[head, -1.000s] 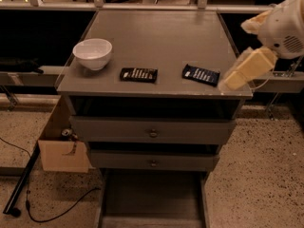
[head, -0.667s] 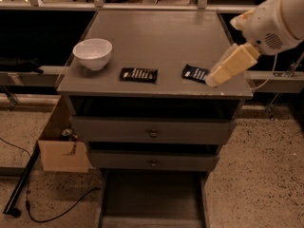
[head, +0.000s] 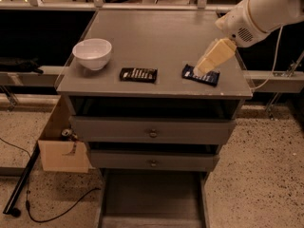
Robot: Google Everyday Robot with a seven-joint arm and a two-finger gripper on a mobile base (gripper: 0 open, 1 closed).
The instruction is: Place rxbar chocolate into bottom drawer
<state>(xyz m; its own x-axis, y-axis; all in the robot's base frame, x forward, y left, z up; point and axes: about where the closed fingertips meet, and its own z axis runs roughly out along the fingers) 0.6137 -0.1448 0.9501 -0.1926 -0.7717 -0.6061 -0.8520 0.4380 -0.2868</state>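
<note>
1. The grey cabinet's counter (head: pixel 161 32) is a flat, matte slab. A pale railing runs behind it at 12 o'clock, and speckled terrazzo floor (head: pixel 266 175) lies around it.
2. The rxbar chocolate (head: pixel 138 74), a flat dark-wrapped rectangle with pale lettering, lies on the counter at 6 o'clock, near the front edge.
3. A round white bowl (head: pixel 92 53) sits at 9 o'clock, well apart from the bar.
4. A dark blue-wrapped bar (head: pixel 211 79) lies at 4 o'clock, close to the front right corner.
5. The cream, tapered end effector (head: pixel 200 70) hangs from the white arm (head: pixel 261 11) right over the blue bar's left end. Whether it is spread or pressed together cannot be told.
6. The upper drawer (head: pixel 152 133) and middle drawer (head: pixel 153 161) stand slightly out, each with a round knob.
7. The bottom drawer (head: pixel 152 196) is pulled far out at floor level, a shallow tray with a dark inside.
8. A cardboard box (head: pixel 61 151) stands at the cabinet's 8 o'clock, with a black cable (head: pixel 57 210) on the floor.
</note>
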